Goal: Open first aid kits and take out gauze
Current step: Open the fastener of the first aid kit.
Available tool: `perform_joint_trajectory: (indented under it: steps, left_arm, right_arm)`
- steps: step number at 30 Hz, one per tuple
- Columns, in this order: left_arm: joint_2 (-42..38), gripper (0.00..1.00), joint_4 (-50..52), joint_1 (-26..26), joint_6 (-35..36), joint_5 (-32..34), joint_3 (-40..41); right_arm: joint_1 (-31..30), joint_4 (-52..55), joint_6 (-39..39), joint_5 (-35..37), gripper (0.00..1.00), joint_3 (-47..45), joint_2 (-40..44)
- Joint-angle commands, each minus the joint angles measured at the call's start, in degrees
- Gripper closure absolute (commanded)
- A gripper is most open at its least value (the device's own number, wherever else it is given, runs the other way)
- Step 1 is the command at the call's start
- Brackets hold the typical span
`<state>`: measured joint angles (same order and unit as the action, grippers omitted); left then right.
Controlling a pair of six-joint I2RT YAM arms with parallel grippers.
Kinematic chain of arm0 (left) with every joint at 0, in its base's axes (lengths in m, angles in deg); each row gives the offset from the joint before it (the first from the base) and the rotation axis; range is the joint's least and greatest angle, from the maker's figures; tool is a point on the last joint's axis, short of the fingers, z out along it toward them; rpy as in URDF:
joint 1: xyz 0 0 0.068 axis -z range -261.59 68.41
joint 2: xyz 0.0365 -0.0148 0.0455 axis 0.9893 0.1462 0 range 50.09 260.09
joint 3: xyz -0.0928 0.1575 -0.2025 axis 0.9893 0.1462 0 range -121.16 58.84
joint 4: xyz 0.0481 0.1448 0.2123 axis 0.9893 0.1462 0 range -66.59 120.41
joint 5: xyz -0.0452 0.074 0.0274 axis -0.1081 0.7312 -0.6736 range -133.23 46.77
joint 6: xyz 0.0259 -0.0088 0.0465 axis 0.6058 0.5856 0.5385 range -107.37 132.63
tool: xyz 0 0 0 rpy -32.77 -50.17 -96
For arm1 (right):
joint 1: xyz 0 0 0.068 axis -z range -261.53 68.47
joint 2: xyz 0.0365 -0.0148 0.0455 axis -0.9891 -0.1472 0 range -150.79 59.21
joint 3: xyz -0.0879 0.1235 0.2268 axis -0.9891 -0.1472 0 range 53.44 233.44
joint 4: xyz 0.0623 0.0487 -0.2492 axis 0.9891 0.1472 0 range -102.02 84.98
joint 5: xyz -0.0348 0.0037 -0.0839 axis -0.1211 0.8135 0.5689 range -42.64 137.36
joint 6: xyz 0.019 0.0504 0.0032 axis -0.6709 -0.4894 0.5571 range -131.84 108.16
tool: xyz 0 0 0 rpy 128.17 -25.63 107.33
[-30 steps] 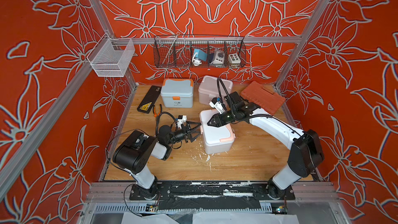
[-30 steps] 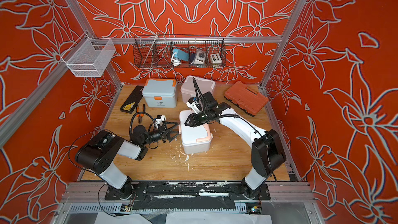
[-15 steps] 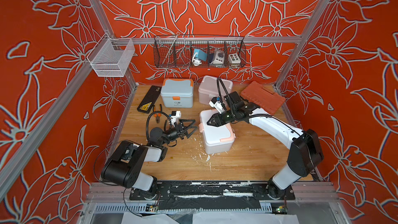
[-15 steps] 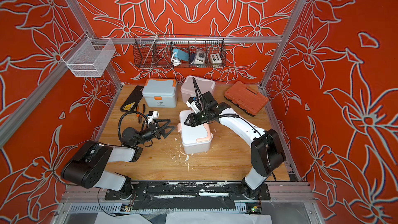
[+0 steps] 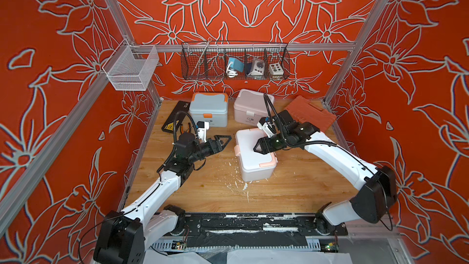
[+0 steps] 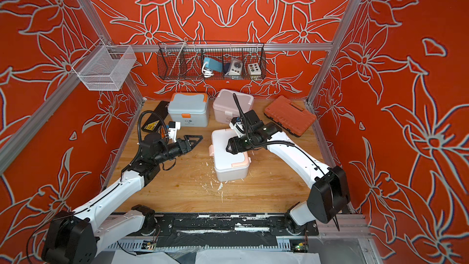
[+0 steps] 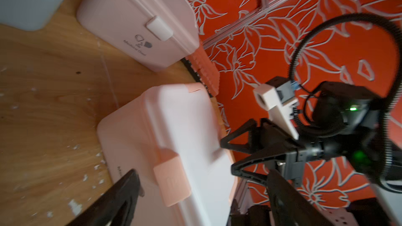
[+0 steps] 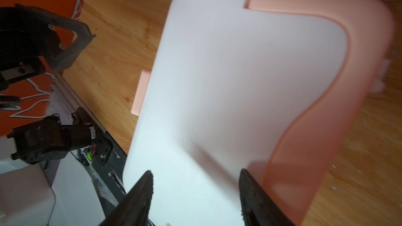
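Left claw (image 5: 223, 140) and right claw (image 5: 256, 147) both open, neither gripping the white kit (image 5: 255, 165), so prodding its peach latch (image 7: 171, 179) may just skid it across the worktop (image 5: 291, 189)

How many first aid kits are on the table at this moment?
3. The blue-grey kit stands at the back, the pale pink kit beside it, and the white kit in the middle beneath the right tool. None seems hidden.

The white kit (image 5: 253, 166) has peach trim, the blue-grey kit (image 5: 208, 111) orange trim, the pink kit (image 5: 247, 107) is pale.
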<state>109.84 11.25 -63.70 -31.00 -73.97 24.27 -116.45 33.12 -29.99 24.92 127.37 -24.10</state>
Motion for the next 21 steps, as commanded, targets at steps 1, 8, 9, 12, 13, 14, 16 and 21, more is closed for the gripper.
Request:
perform_joint_trajectory:
  steps: [1,8,9,12,13,14,16,21]
  left_arm:
    - [1.0,0.11,15.2,5.3,9.6,11.6,-5.1]
    - [7.4,0.14,22.0,12.9,13.6,21.2,-11.5]
    - [7.8,0.14,22.5,13.3,13.9,21.9,-11.7]
    - [7.9,0.16,22.8,13.8,14.2,23.0,-10.8]
    - [7.8,0.17,23.1,13.8,14.3,23.5,-10.3]
    - [7.7,0.17,23.5,13.8,14.4,24.0,-9.9]
    - [7.0,0.19,23.9,13.8,14.3,25.2,-8.7]
    - [5.2,0.23,24.2,13.8,13.1,27.8,-6.6]
  right_arm:
    - [-0.1,5.0,0.3,8.8,0.35,-1.2,2.0]
    - [-0.1,3.7,0.7,8.1,0.35,-3.7,1.6]
    - [-0.1,3.5,0.7,8.1,0.36,-4.0,1.4]
    - [-0.1,3.0,0.6,7.8,0.35,-5.1,0.8]
    - [-0.1,3.0,0.7,7.8,0.35,-5.3,0.7]
    - [-0.1,3.0,0.7,7.9,0.35,-5.4,0.5]
    - [-0.1,3.1,0.8,8.2,0.35,-5.5,0.2]
    - [-0.1,3.7,1.3,9.1,0.35,-5.3,-0.2]
